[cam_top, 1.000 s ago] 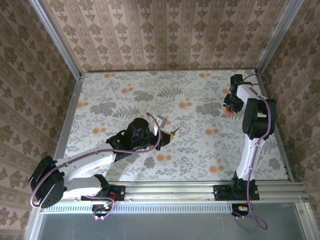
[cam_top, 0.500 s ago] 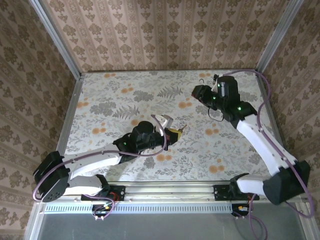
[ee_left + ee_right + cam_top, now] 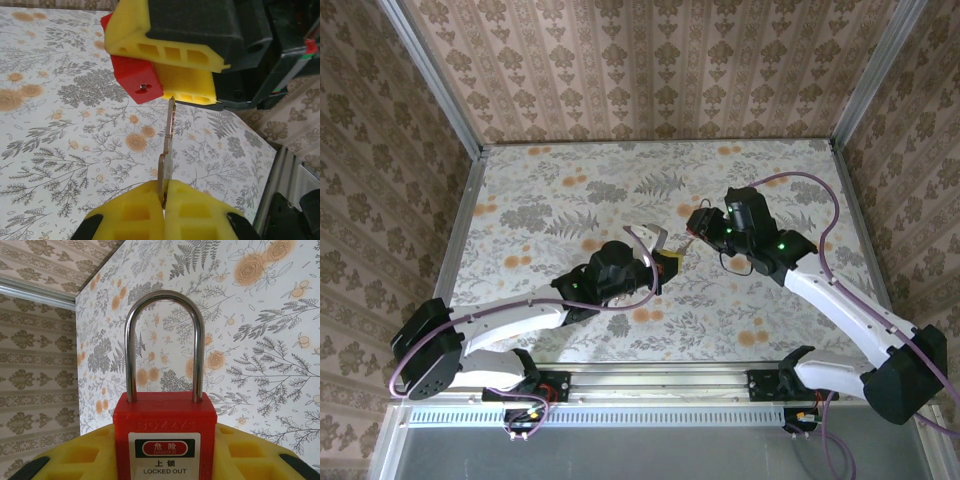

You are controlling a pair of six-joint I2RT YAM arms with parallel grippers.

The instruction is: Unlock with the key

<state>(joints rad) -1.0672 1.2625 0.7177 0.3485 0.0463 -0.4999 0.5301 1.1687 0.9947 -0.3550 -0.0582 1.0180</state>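
A thin brass key [image 3: 168, 140] stands edge-on, pinched between the yellow pads of my left gripper [image 3: 164, 189], which is shut on its bow. The key's tip reaches up to the red padlock [image 3: 136, 80], just right of the keyhole [image 3: 144, 88] in its bottom face, and is not inside it. My right gripper [image 3: 165, 445] is shut on the padlock's [image 3: 165, 420] body. Its label reads DANGER, LOCKED OUT, and the steel shackle [image 3: 165, 302] is seated in both holes. From above, the left gripper [image 3: 666, 258] and the right gripper [image 3: 696, 230] meet mid-table, both held above it.
The floral table cover [image 3: 550, 190] is bounded by aluminium rails [image 3: 460, 215] and papered walls [image 3: 650, 70] on three sides. The right arm's purple cable [image 3: 820, 215] loops over its forearm. Both arm bases sit on the near rail [image 3: 720, 382].
The right arm swung from the far right corner to the table's middle, carrying the padlock. The left gripper moved a little right with the key, and the two now meet.
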